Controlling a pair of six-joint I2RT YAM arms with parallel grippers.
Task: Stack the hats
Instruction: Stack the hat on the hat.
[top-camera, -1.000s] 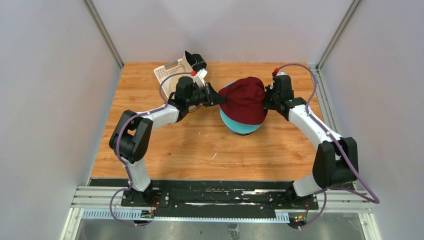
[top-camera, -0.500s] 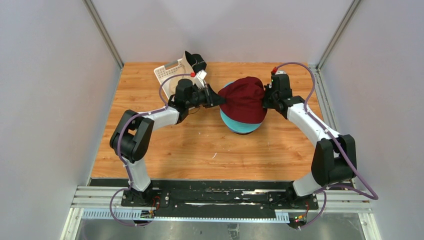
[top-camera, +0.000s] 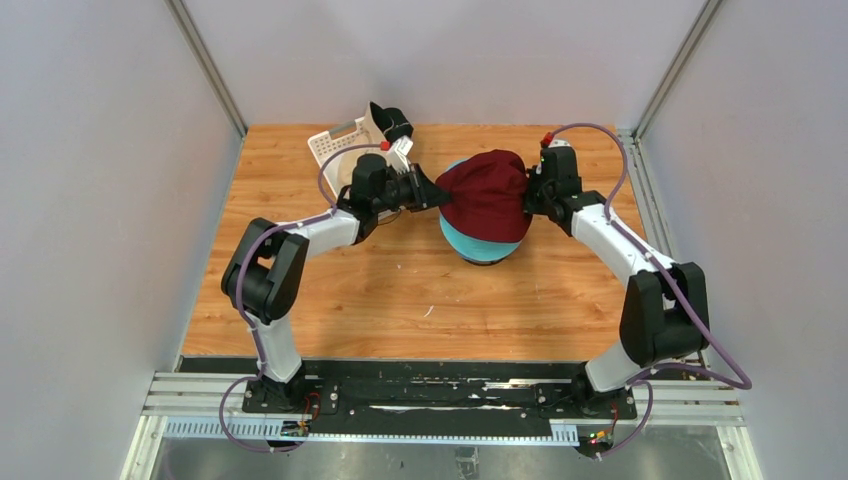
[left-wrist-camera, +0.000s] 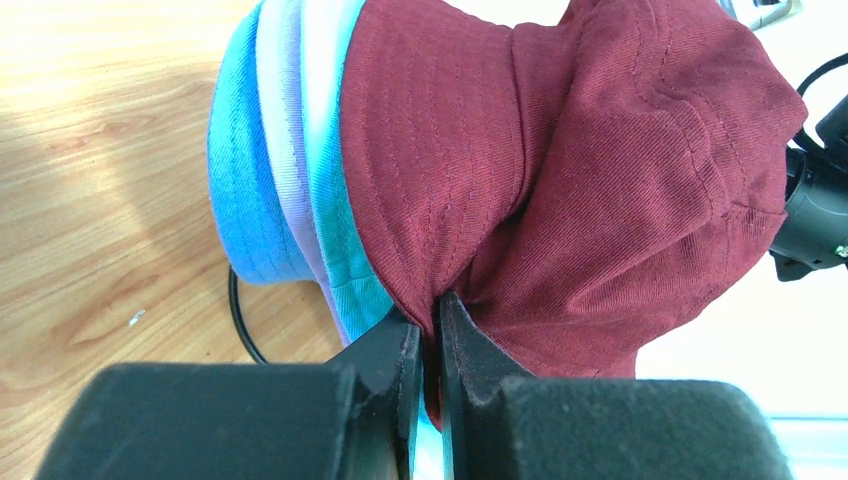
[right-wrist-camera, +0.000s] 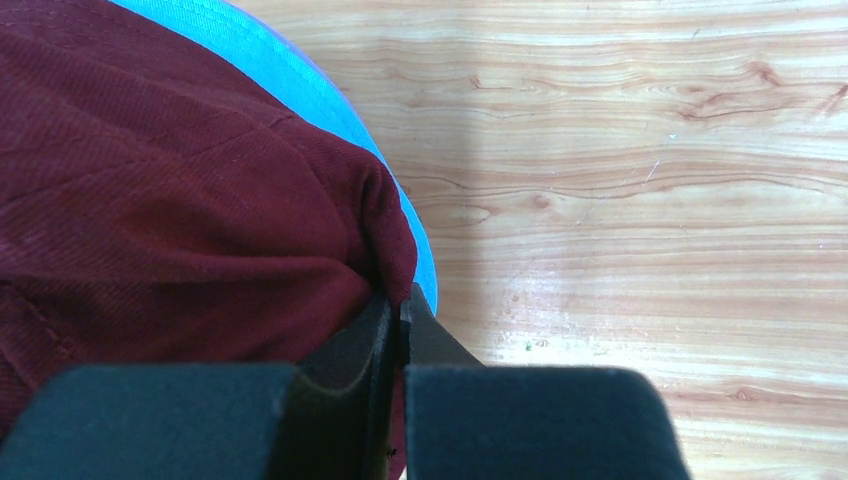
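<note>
A dark red hat (top-camera: 490, 195) hangs stretched between both grippers over a pile of hats at the table's middle. Under it show a teal hat (left-wrist-camera: 345, 250), a lavender hat (left-wrist-camera: 283, 150) and a blue hat (left-wrist-camera: 240, 170), nested together. My left gripper (top-camera: 437, 196) is shut on the dark red hat's left brim (left-wrist-camera: 432, 320). On the other side my right gripper (top-camera: 531, 193) pinches the right brim (right-wrist-camera: 398, 285). A black hat (top-camera: 392, 122) lies on the white basket at the back left.
A white lattice basket (top-camera: 335, 148) stands at the back left of the wooden table (top-camera: 400, 290), just behind my left wrist. A black wire ring (left-wrist-camera: 238, 325) shows under the pile. Grey walls close in the table on three sides.
Both grippers have hardly moved, still holding the dark red hat between them. More of the teal brim shows at the front.
</note>
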